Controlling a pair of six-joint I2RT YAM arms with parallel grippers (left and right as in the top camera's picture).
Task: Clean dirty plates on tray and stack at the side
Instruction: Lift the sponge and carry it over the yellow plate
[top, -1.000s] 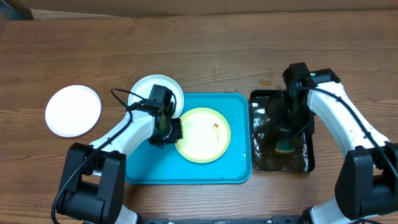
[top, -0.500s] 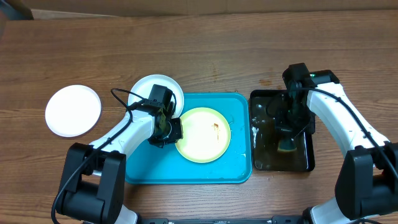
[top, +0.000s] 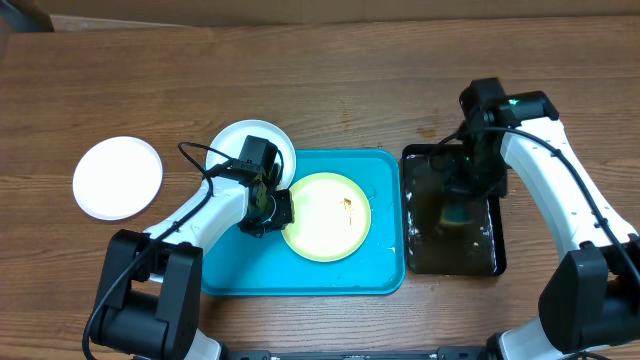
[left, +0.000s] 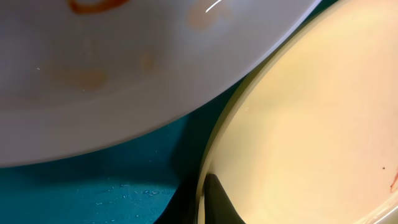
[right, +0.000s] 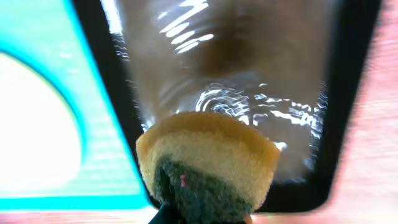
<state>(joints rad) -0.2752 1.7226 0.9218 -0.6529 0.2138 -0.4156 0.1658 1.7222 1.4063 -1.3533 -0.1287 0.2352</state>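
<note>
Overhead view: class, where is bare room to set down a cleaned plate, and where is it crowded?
Free: the wooden table along its far edge; the turquoise tray's near strip, below the yellow plate. Crowded: the tray's far-left corner, where the left end effector, yellow plate and a white plate meet.

Legible markings: none. We read no text, label, brand, number or sign on the pale yellow plate (top: 325, 225), the white plate (top: 118, 178), the second white plate (top: 226, 140), the tray (top: 385, 175), the black tray (top: 500, 245) or the sponge (right: 208, 162). The wrist views are too close and too blurred for us to make out any fine print.
</note>
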